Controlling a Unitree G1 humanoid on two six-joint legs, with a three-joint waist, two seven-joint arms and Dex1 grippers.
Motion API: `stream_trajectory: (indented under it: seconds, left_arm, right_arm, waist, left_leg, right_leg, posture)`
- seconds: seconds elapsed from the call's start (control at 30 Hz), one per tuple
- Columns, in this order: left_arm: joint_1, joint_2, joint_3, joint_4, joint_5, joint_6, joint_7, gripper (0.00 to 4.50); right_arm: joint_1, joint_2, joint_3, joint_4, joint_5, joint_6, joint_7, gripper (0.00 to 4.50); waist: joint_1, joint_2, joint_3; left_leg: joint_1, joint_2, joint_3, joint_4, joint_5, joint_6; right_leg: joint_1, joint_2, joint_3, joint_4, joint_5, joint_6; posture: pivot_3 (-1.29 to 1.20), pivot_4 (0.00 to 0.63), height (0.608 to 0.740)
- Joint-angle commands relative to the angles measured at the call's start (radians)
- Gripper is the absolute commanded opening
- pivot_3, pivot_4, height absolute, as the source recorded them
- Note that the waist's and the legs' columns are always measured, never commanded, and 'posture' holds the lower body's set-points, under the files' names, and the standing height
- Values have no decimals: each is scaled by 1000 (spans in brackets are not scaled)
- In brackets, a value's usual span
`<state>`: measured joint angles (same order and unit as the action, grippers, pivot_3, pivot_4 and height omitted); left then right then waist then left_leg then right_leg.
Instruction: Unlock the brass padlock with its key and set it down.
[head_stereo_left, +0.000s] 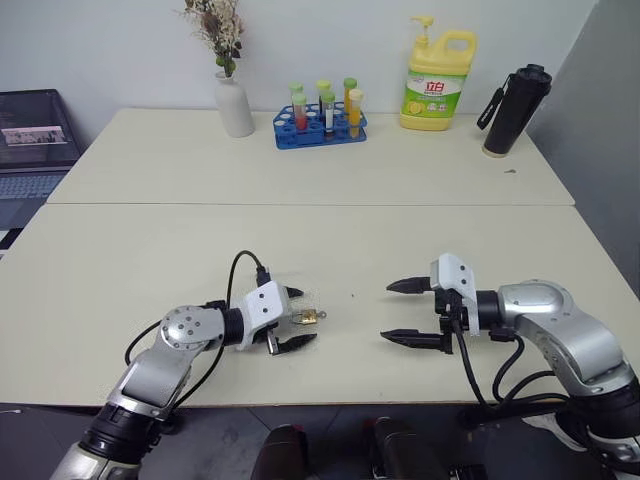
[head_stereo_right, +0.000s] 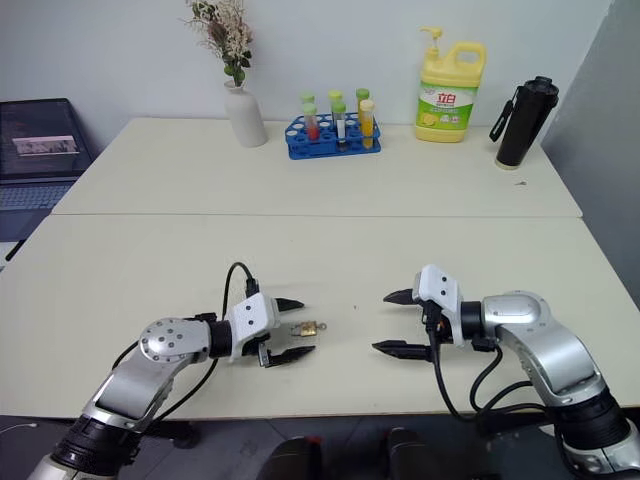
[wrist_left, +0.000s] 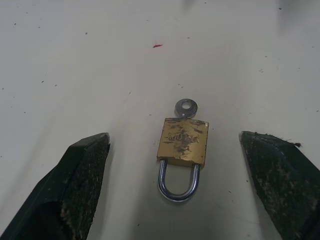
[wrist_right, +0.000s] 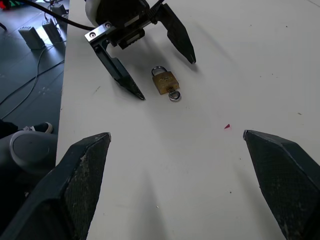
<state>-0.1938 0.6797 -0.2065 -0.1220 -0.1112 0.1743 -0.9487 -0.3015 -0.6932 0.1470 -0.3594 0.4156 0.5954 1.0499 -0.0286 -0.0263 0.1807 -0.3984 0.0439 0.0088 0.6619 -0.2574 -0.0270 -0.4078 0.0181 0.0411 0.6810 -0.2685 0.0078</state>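
The brass padlock (wrist_left: 183, 142) lies flat on the cream table, its silvery shackle (wrist_left: 178, 185) closed and pointing toward my left gripper. Its key (wrist_left: 186, 107) sticks out of the far end of the body. My left gripper (head_stereo_left: 296, 318) is open, low over the table, with one finger on each side of the padlock (head_stereo_left: 309, 317) and neither touching it. My right gripper (head_stereo_left: 402, 311) is open and holds nothing; it hovers to the right, pointing left at the padlock (wrist_right: 165, 82) across a bare gap.
At the table's back stand a white vase with dried flowers (head_stereo_left: 233, 103), a blue rack of test tubes (head_stereo_left: 322, 124), a yellow detergent bottle (head_stereo_left: 438, 83) and a black flask (head_stereo_left: 515, 110). A laptop (head_stereo_left: 32, 150) sits off the left edge. A seam (head_stereo_left: 300, 205) crosses the table.
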Motion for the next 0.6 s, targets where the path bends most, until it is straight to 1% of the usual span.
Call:
stream_trajectory:
  seconds: [0.03, 0.17, 0.2, 0.27, 0.3, 0.53, 0.57, 0.6]
  left_arm:
    - [-11, -8, -26, 25, 8, 3, -25, 4372]
    - [-23, -16, -41, 50, 17, 3, -44, 4372]
    - [-24, -14, -49, 54, 17, 4, -58, 4218]
    - [-28, -13, -55, 64, 21, 4, -67, 3776]
    - [-32, -14, -57, 69, 20, 11, -72, 3470]
    - [-47, -20, -65, 95, 29, 36, -83, 1138]
    - [-50, -22, -65, 100, 31, 37, -81, 951]
    - [-51, -23, -65, 104, 33, 37, -79, 956]
  right_arm:
    - [8, -14, -37, -52, 26, 10, -16, 4472]
    - [23, -17, -45, -70, 38, 22, -28, 4472]
    - [24, -15, -49, -73, 44, 29, -33, 4500]
    - [25, -16, -51, -78, 53, 36, -39, 4500]
    - [24, -17, -50, -78, 54, 37, -42, 4500]
    - [14, -19, -53, -82, 69, 50, -53, 4500]
    - [12, -18, -53, -82, 71, 51, -56, 4500]
    - [10, -18, -53, -83, 73, 52, -58, 4500]
  waist:
    - [0, 0, 0]
    - [0, 0, 0]
    - [0, 0, 0]
    - [1, 0, -1]
    - [2, 0, -1]
    - [3, 0, -1]
    - [3, 0, -1]
    - [3, 0, -1]
  left_leg:
    - [0, 0, 0, 0, 0, 0]
    - [0, 0, 0, 0, 0, 0]
    - [0, 0, 0, 0, 0, 0]
    - [1, -1, 0, 0, 0, 0]
    - [1, -1, 0, 0, 0, 0]
    - [2, -1, 0, 1, 0, 0]
    - [2, -1, 0, 1, 0, 0]
    - [2, -1, -1, 1, 0, 0]
  right_leg:
    - [0, 0, 0, 0, 0, 0]
    - [0, 0, 0, 0, 0, 0]
    - [0, 0, 0, 0, 0, 0]
    - [1, 0, 0, 0, 0, 0]
    - [1, 0, 0, 0, 0, 0]
    - [2, 0, 0, 0, 1, 1]
    - [2, 0, 0, 0, 1, 1]
    - [2, 0, 0, 0, 1, 2]
  posture:
    - [0, 150, 740]
    - [0, 150, 740]
    - [0, 150, 740]
    - [0, 150, 740]
    - [0, 150, 740]
    - [0, 150, 740]
    - [0, 150, 740]
    - [0, 150, 740]
